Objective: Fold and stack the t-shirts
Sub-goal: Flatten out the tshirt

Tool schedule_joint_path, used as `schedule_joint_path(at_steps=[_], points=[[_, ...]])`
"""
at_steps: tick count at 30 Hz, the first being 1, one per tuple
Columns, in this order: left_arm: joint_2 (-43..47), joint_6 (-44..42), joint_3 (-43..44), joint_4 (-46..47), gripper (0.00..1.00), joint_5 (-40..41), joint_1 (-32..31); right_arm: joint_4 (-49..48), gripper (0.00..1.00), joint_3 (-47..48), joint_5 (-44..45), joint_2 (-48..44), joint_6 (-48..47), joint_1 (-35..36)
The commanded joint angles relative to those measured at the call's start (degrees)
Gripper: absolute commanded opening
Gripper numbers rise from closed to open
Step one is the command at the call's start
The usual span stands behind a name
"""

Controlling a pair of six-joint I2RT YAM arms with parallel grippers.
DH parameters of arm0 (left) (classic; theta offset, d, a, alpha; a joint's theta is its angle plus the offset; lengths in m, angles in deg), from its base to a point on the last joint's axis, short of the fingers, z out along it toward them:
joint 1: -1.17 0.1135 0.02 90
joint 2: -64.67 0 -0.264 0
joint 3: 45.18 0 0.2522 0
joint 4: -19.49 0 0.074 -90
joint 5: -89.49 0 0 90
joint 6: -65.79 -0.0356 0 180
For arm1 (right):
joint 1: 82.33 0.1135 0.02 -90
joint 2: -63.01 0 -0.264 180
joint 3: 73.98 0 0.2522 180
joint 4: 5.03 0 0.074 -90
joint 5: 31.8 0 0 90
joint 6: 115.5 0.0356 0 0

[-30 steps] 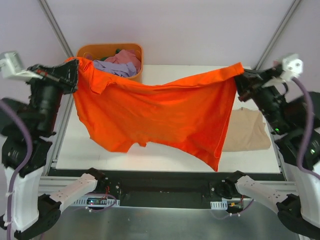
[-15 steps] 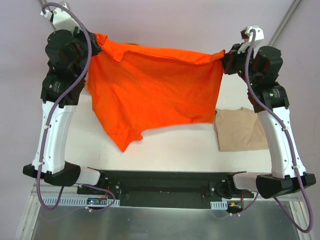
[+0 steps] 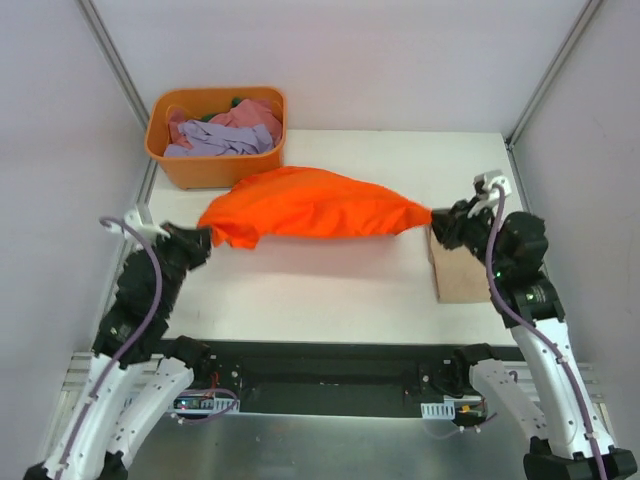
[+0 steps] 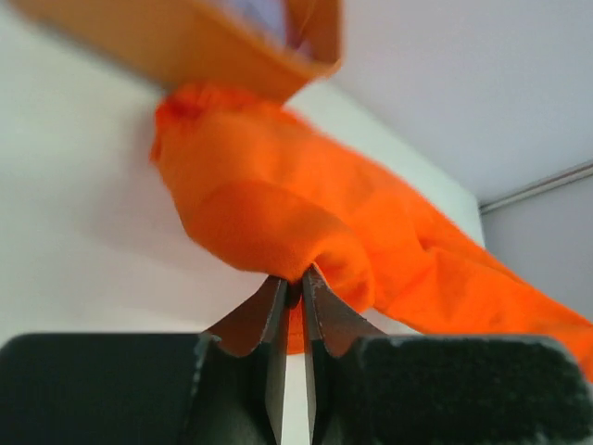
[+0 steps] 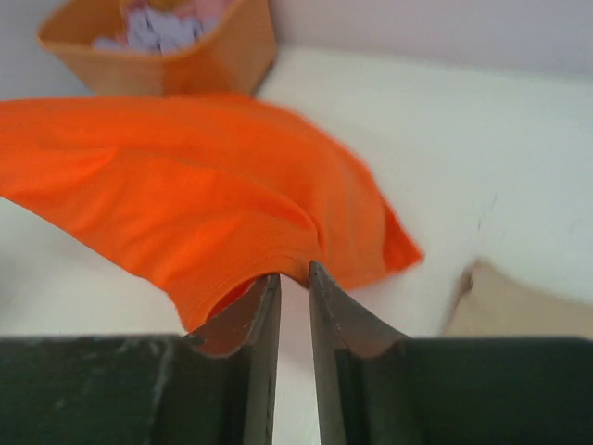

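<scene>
Left gripper (image 3: 203, 240), right gripper (image 3: 437, 222) each clenched on one end of orange t-shirt (image 3: 310, 205) — arms lowered since half second ago, shirt no longer hanging as sheet, now bunched over table (image 3: 320, 285). Wrist views show cloth pinched between fingertips; only top and right wrist views show folded tan shirt (image 3: 462, 280).

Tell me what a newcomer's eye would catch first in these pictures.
The orange shirt comes first: it is stretched across the middle of the table between the left pincer and the right pincer, each shut on one end. Behind it, at the far left corner, stands a basket of clothes. A tan shirt lies beside the right pincer.
</scene>
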Motion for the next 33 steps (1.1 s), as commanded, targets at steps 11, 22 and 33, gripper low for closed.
schedule_joint_path(at_steps=[11, 22, 33], points=[[21.7, 25.5, -17.4, -35.1, 0.99, -3.4, -0.2, 21.3, 0.79, -17.5, 2.6, -13.1, 10.9, -0.3], [-7.5, 20.4, -17.3, -26.4, 0.99, -5.3, 0.1, 14.5, 0.96, -16.7, 1.8, 4.3, 18.1, 1.2], [-14.9, 19.3, -29.8, -11.7, 0.7, -16.8, 11.5, 14.5, 0.96, -14.5, 20.0, 17.8, 20.4, 7.2]])
